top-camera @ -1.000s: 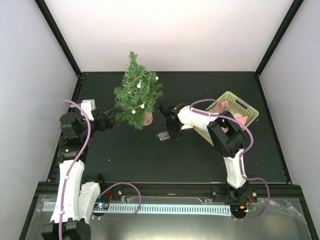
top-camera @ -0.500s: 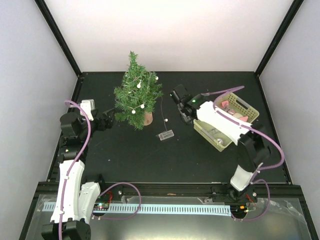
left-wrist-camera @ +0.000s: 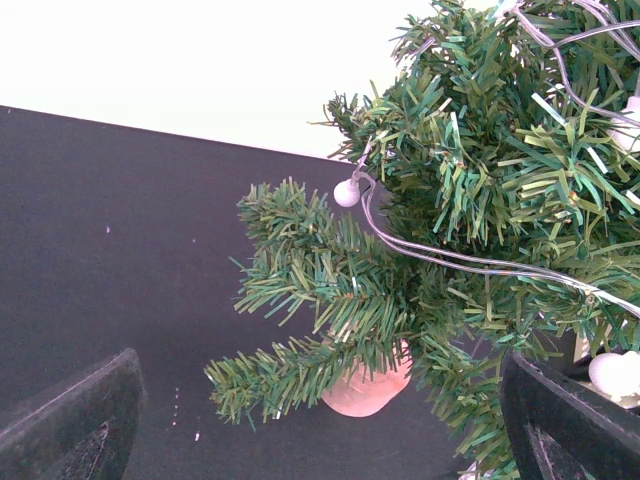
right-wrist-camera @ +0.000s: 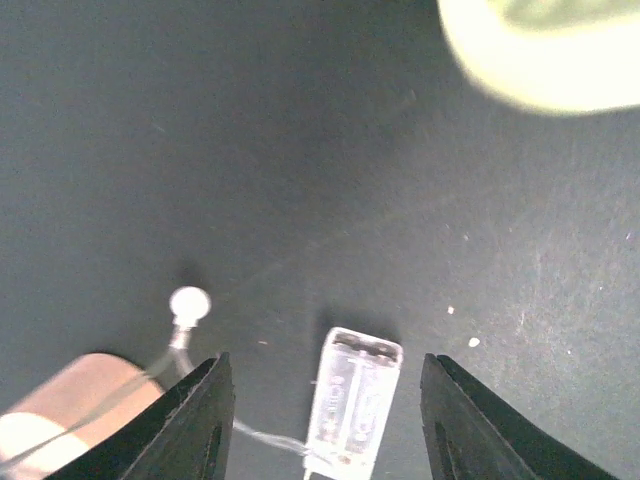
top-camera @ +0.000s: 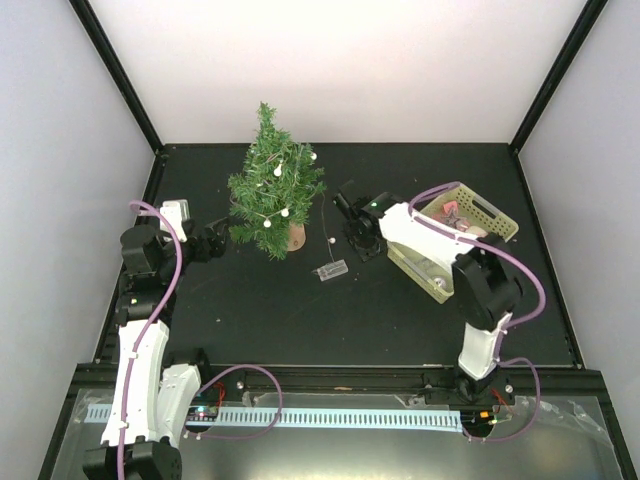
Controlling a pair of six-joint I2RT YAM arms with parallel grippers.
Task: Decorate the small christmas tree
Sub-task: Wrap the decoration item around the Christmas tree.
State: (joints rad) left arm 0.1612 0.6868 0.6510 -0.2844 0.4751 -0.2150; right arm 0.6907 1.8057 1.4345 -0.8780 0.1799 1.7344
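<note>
The small christmas tree [top-camera: 272,190] stands upright at the back left on its wooden stump [top-camera: 296,238]. A thin wire with white bulbs [left-wrist-camera: 347,192] is strung through its branches [left-wrist-camera: 450,230]. The wire runs down to a loose bulb [top-camera: 330,240] and a clear battery box [top-camera: 330,270] lying on the table. My left gripper [top-camera: 222,240] is open, level with the lowest branches at the tree's left, with the stump [left-wrist-camera: 365,390] ahead of it. My right gripper [right-wrist-camera: 325,365] is open just right of the tree and holds nothing. The battery box [right-wrist-camera: 355,410] lies on the table below it.
A pale green basket [top-camera: 497,215] with pink and white items stands at the right, behind the right arm. Its blurred rim [right-wrist-camera: 545,50] shows at the top of the right wrist view. The loose bulb [right-wrist-camera: 189,302] and wire lie between the stump and the battery box.
The right gripper left the battery box, swung toward the back, then came forward again, and has opened wider. The wire's loose end now lies on the table. The left arm has not moved.
</note>
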